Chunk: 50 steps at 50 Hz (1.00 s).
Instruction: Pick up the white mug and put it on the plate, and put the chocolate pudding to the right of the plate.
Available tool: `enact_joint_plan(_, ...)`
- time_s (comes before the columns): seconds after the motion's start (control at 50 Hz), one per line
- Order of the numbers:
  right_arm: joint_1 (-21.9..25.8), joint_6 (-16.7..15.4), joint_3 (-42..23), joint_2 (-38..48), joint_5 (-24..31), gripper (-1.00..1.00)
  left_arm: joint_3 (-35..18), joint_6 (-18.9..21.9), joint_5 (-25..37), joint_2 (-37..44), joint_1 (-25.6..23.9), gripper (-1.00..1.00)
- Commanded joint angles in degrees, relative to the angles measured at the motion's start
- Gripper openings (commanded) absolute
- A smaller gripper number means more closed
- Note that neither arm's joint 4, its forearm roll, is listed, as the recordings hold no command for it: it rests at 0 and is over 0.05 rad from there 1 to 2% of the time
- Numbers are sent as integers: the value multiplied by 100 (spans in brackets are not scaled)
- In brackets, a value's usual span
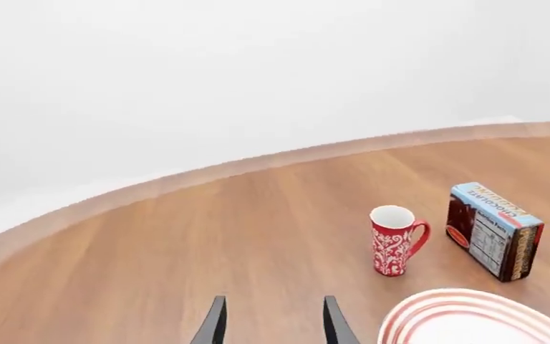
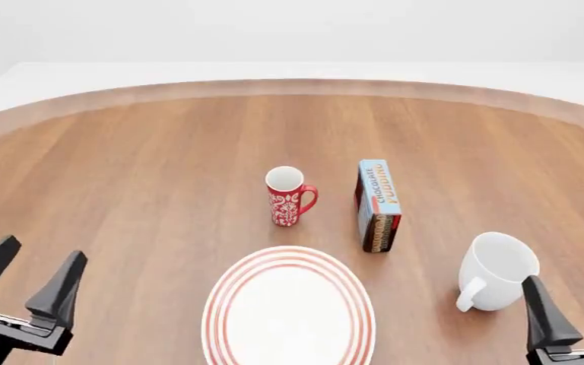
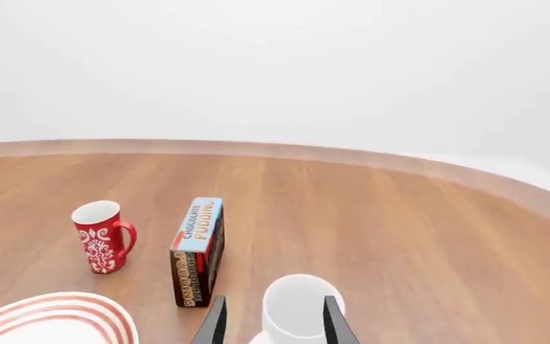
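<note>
I am holding my right gripper (image 2: 571, 308), fingers spread and empty, just near-side of the white mug (image 2: 497, 271), which is standing right of the plate (image 2: 288, 313); gripping the rim squarely should avoid tipping.

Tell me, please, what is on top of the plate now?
Nothing lies on the plate; its white centre is bare. The white mug stands on the table to its right. The plate's near edge is out of frame.

The plate (image 2: 288, 312) runs off the near edge between both claws, and the left claw (image 2: 28, 283) and right claw (image 2: 571, 298) show only fingertips. Just ahead of the right claw's fingers (image 3: 217, 321), the white mug (image 3: 294, 307) loses its base and handle
</note>
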Motion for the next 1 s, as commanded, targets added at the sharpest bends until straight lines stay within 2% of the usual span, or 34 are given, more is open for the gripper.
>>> enact_joint_plan(0.02,59,-40,-6,-3,-34,100,-706,584,-1391,2023,-1610,100)
enact_joint_plan(0.32,90,-50,-7,-3,-33,100,-1014,736,-1576,2628,-2225,100)
enact_joint_plan(0.48,116,-55,-5,-3,-35,100,-1248,843,-1699,3068,-2726,100)
enact_joint_plan(0.66,120,-65,-10,-4,-43,100,-1597,783,-1896,3783,-3372,100)
enact_joint_plan(0.7,123,-64,-8,-4,-43,100,-1701,590,-1901,3886,-3525,100)
enact_joint_plan(0.92,128,-83,-7,-4,-51,100,-2034,659,-2047,4489,-4025,100)
enact_joint_plan(1.0,148,-87,-6,-4,-55,100,-2159,543,-2121,4782,-4258,100)
